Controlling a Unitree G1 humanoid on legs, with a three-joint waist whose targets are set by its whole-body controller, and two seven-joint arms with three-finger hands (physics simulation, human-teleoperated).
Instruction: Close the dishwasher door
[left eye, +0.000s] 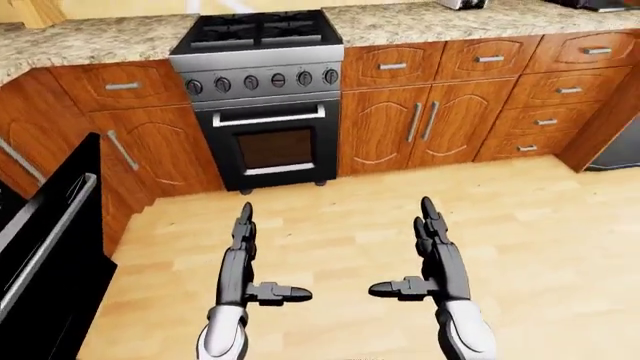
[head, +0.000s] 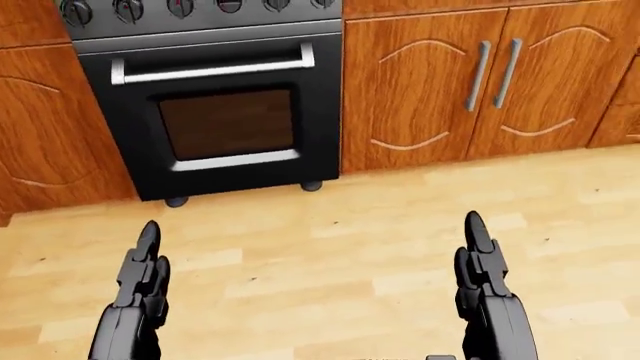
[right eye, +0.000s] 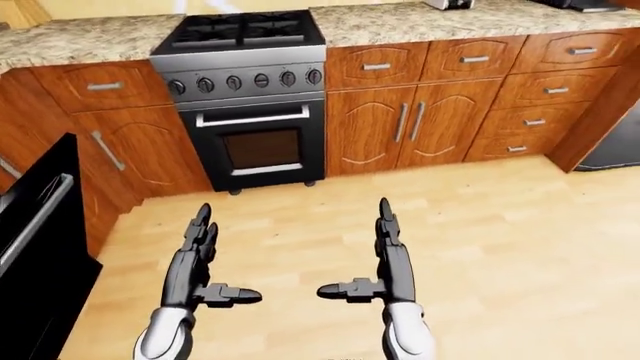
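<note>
Both hands empty, fingers straight and spread. Left hand and right hand held over floor. Dishwasher door hangs open, well left of left hand; stove beyond both hands.

Black dishwasher door open, left edge.

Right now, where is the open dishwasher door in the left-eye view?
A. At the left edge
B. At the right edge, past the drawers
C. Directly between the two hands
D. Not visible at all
A: the black dishwasher door stands open at the left edge, left of the oven.
</note>
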